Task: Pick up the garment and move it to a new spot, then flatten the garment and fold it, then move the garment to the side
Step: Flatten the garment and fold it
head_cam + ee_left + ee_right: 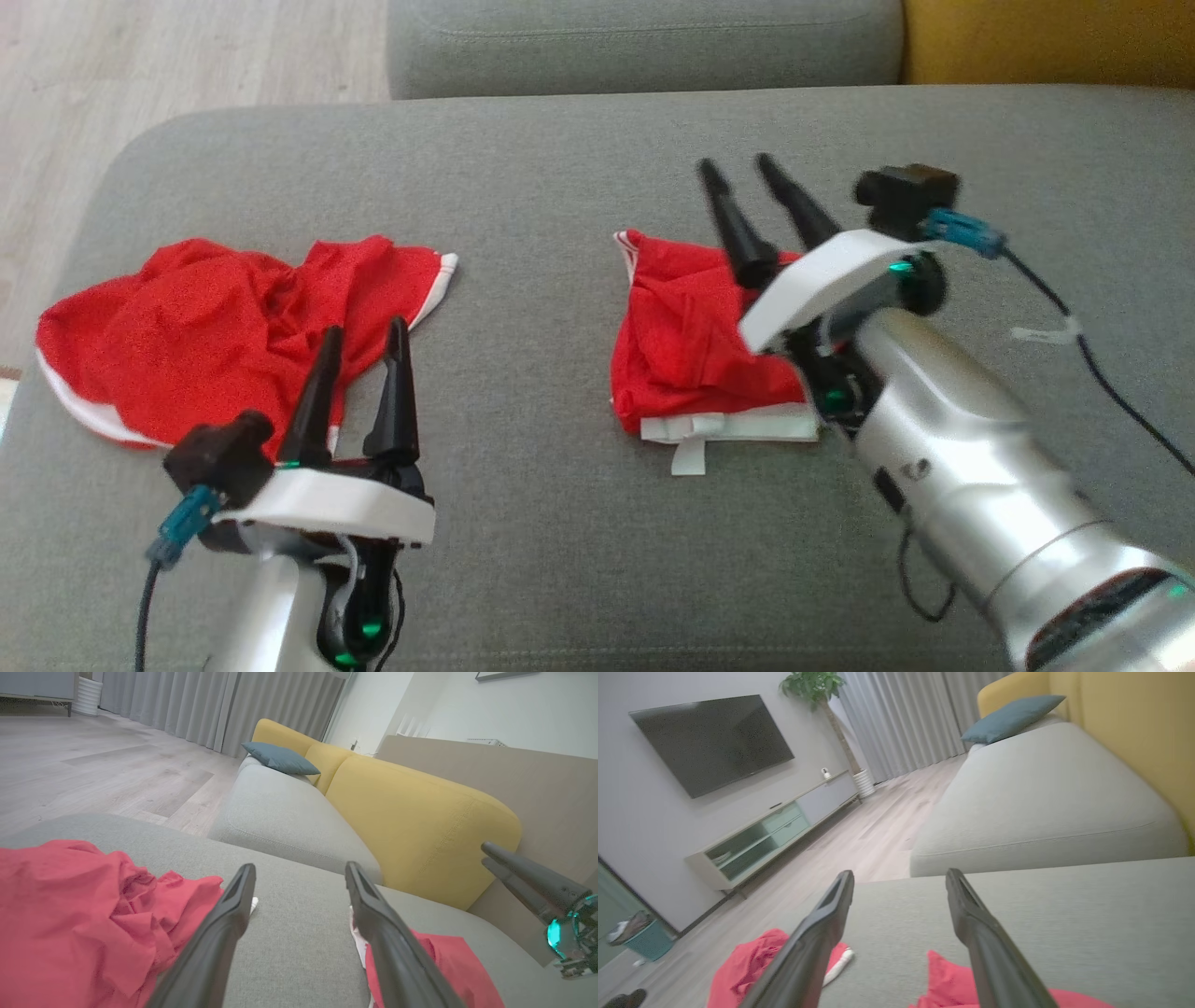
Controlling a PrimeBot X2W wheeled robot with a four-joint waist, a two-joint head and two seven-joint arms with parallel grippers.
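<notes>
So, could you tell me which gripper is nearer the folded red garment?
Right. The right gripper hangs open over the folded garment; the left gripper is well aside, by the crumpled garment.

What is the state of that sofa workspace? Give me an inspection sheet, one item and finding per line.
Surface: grey seat cushion, both garments lying on it.
Job's things: folded red garment right of middle, white band toward the robot; crumpled red garment at the left, apart from it.
Clutter: nothing seen.
Grippers: left gripper open at the crumpled garment's near edge, holding nothing; right gripper open, fingers reaching across the folded garment, holding nothing.
Cables: right wrist cable trails over the cushion; left wrist cable hangs down.
Surroundings: yellow backrest, blue cushion, television, wooden floor.
</notes>
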